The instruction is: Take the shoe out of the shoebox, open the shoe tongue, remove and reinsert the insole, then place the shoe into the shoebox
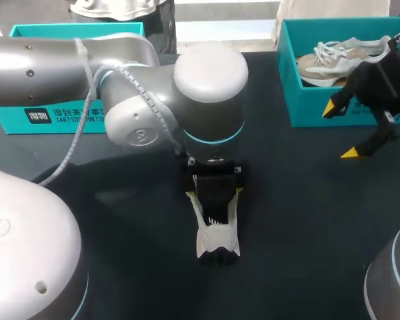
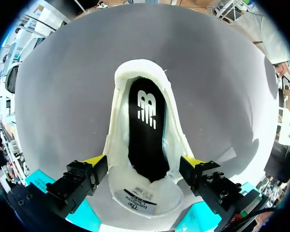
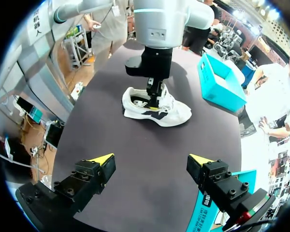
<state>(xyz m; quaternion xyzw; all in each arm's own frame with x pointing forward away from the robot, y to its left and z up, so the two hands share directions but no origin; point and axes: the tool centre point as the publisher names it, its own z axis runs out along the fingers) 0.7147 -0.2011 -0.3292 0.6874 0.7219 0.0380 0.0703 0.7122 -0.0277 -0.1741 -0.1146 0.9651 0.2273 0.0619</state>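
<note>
The shoe [image 1: 217,237] lies out on the dark table [image 1: 307,200], well apart from the teal shoebox [image 1: 307,107] and to the left of it, about mid-table. Its long axis runs front to back. The toe points to the far edge, where the shoebox stands, and the heel collar [image 2: 140,67] faces my side. My left arm [image 1: 120,87] covers the toe end from above, so I read the direction from the wrist cameras.

My left gripper [image 2: 144,162] sits over the shoe's throat. Its fingertips [image 2: 94,161] are set wide, one over each side of the upper, and it does not have the shoe clamped. The tongue [image 2: 137,200] is folded forward toward the toe with its label side up. The black insole [image 2: 144,135] lies flat inside along the same axis as the shoe.

My right gripper [image 1: 341,130] hangs just in front of the shoebox's near wall. Its fingers are spread wide and hold nothing. A second shoe [image 1: 333,57], beige with white laces, lies inside that shoebox. Another teal box [image 1: 60,30] sits along the same far edge, well to the left of the shoebox and partly behind my left arm.
</note>
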